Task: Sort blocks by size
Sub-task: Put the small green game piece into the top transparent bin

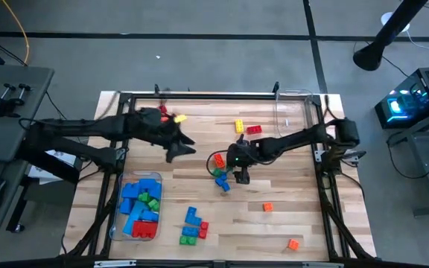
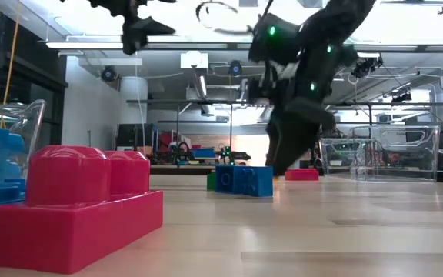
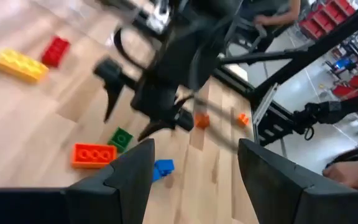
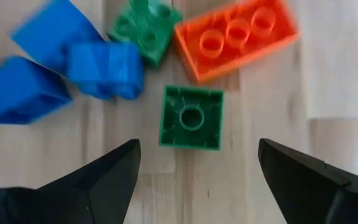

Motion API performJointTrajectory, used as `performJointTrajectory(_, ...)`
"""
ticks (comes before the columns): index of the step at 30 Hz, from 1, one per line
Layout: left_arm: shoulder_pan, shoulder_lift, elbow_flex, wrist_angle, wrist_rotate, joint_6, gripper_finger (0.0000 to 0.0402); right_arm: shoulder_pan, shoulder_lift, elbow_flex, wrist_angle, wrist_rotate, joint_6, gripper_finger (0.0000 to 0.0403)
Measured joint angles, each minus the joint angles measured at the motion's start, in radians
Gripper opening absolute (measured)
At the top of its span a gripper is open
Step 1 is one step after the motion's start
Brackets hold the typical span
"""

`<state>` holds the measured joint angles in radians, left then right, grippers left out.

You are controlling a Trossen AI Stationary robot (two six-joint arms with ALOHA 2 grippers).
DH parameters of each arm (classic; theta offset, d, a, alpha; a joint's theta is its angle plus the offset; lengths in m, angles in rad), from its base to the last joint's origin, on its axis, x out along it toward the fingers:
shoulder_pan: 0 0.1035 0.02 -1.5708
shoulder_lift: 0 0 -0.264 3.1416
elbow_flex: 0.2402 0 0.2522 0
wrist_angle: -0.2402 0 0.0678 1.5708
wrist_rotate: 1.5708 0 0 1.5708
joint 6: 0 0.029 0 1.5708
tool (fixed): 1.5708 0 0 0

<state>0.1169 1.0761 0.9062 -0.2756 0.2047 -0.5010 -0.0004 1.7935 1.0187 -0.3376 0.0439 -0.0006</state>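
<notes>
A small cluster of blocks lies mid-table: an orange brick (image 4: 235, 37), a green square block (image 4: 191, 118) lying hollow side up, a second green block (image 4: 145, 28) and blue blocks (image 4: 104, 68). My right gripper (image 1: 241, 176) is open and points down just to the right of this cluster (image 1: 220, 174). In the right wrist view its fingers (image 4: 110, 171) stand on either side of the upturned green block and touch nothing. My left gripper (image 1: 179, 147) is open and empty, raised above the table left of the cluster; the left wrist view (image 3: 196, 149) looks toward the right arm.
A clear tub (image 1: 118, 216) at the near left holds blue, red and green blocks. A second clear tub (image 1: 293, 112) stands at the far right. Loose blocks lie about: yellow (image 1: 240, 126) and red (image 1: 254, 129) far, a mixed group (image 1: 193, 226) near, small orange ones (image 1: 268, 207).
</notes>
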Motion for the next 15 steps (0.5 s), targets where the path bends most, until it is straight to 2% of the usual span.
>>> performJointTrajectory(7, 0.066, -0.171, 0.0, -0.039, -0.056, 0.089, 0.0216, 0.0, 0.019, 0.0, 0.078, 0.0, 0.045, 0.032)
performJointTrajectory(11, 0.095, -0.194, 0.0, -0.04, -0.069, 0.101, 0.0216, -0.001, 0.024, 0.0, 0.099, -0.029, 0.045, 0.0309)
performJointTrajectory(15, 0.101, -0.191, 0.0, -0.039, -0.07, 0.098, 0.0216, -0.001, 0.048, 0.0, 0.108, -0.036, 0.074, 0.0281)
